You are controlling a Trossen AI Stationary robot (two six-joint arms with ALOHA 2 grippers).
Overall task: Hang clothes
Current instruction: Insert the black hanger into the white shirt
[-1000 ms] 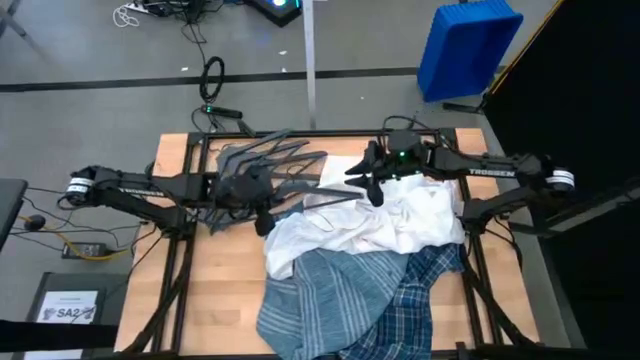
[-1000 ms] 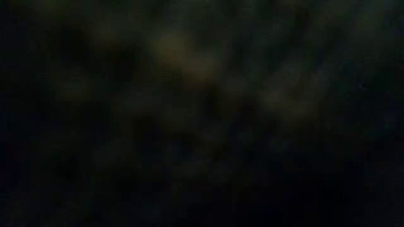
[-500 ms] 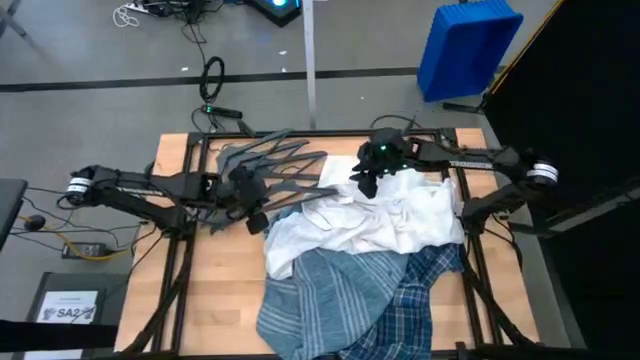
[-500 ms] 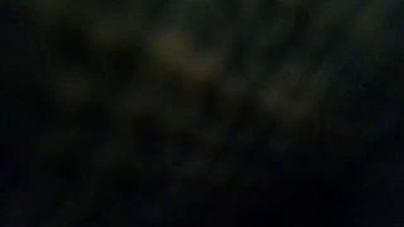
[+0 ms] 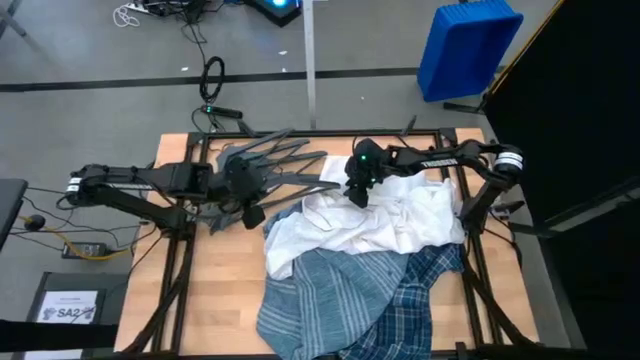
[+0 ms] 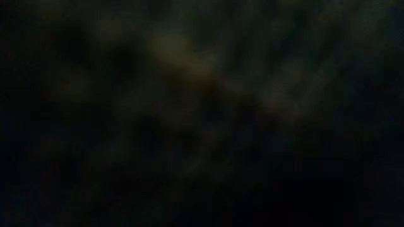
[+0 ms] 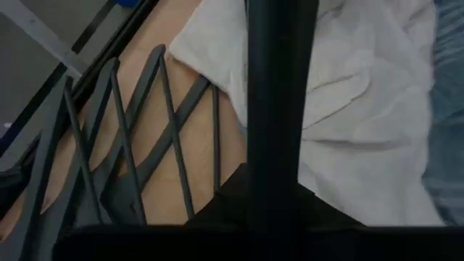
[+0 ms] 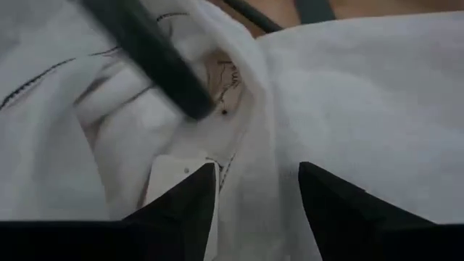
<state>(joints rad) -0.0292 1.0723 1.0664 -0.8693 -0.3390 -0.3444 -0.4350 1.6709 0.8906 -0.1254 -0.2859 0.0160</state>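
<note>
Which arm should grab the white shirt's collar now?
Right, most likely. The right hand is open directly over the plain white shirt near its collar, while the left hand sits off the shirt, over the dark grey plastic hangers.

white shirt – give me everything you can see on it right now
The white shirt is soft, crumpled cloth, lying heaped on the table's far right half, on top of the striped blue-grey shirt and the plaid shirt. Its far-left edge sits beside the pile of dark hangers. The right gripper is down on that edge, fingers open astride a fold near the collar label. A dark hanger bar lies in the cloth there.
</note>
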